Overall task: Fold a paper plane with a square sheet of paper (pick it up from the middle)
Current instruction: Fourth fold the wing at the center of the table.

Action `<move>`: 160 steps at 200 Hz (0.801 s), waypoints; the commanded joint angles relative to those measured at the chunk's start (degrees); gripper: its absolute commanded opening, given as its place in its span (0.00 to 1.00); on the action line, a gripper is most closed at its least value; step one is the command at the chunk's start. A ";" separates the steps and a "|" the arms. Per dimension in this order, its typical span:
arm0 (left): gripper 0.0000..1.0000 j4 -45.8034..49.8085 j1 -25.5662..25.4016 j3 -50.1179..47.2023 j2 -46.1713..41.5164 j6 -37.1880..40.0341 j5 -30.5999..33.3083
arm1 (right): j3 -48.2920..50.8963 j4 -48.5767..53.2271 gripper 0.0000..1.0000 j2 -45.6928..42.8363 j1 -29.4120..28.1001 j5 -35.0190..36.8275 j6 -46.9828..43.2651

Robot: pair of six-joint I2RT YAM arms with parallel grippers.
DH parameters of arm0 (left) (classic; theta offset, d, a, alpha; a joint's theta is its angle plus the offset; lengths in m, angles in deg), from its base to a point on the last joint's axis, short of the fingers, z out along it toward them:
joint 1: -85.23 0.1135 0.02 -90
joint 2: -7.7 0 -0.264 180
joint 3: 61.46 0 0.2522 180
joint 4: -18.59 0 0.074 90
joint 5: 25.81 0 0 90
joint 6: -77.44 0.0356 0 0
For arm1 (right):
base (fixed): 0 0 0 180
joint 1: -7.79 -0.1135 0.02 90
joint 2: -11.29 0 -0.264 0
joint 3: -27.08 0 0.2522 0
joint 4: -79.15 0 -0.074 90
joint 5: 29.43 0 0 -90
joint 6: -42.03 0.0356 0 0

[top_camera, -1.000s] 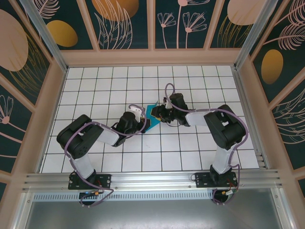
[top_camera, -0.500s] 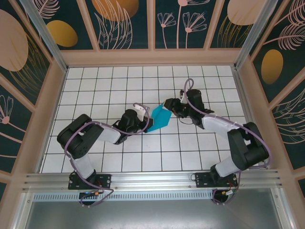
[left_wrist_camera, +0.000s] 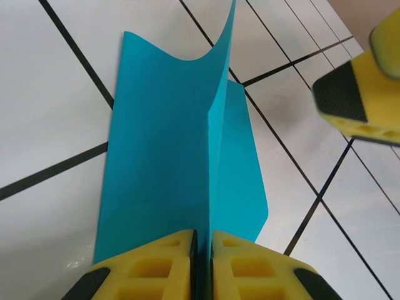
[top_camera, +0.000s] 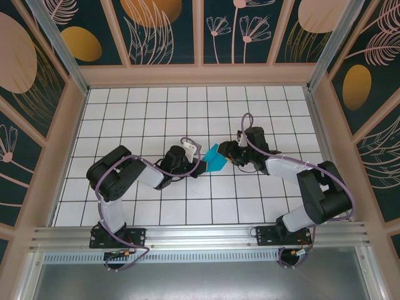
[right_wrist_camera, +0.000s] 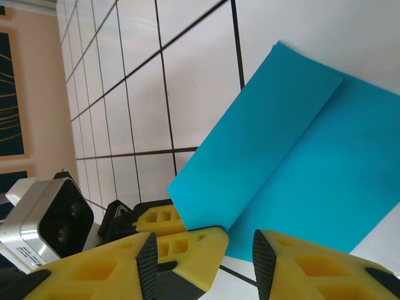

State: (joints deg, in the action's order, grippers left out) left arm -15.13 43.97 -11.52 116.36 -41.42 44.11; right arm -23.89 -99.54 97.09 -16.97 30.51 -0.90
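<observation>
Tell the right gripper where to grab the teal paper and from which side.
Probably the raised fold of the square sheet of paper, at its far end, away from the left gripper pinching the near end. Come from the side of the right gripper, jaws straddling it: that flap stands off the table, so fingers fit either side.

Teal-blue paper point(left_wrist_camera: 169, 156), yellow-and-black left hand point(left_wrist_camera: 201, 236), white black-gridded table point(left_wrist_camera: 50, 94)

Left fingers point(left_wrist_camera: 156, 265) pressed together; right fingers point(right_wrist_camera: 312, 265) parted (both arms reaching inward, tips close).
</observation>
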 commanded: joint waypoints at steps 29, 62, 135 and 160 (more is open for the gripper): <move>0.18 -2.45 -0.23 2.02 0.96 -6.58 -0.52 | -0.04 -3.40 0.46 3.94 -1.95 -0.90 2.25; 0.20 -1.59 -0.23 3.42 1.45 -9.87 -0.66 | 0.03 -6.95 0.46 7.08 -2.76 0.18 5.30; 0.26 0.42 -0.24 4.69 2.03 -10.69 -1.72 | -1.28 -9.75 0.45 11.19 -3.04 1.21 6.70; 0.30 0.33 -0.19 4.32 1.61 -9.13 -1.55 | -1.04 -9.56 0.45 11.73 -2.90 1.75 7.38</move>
State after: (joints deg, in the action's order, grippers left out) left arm -14.95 43.97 -7.87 117.69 -51.48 43.52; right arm -24.02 -107.36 107.59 -19.70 30.99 5.20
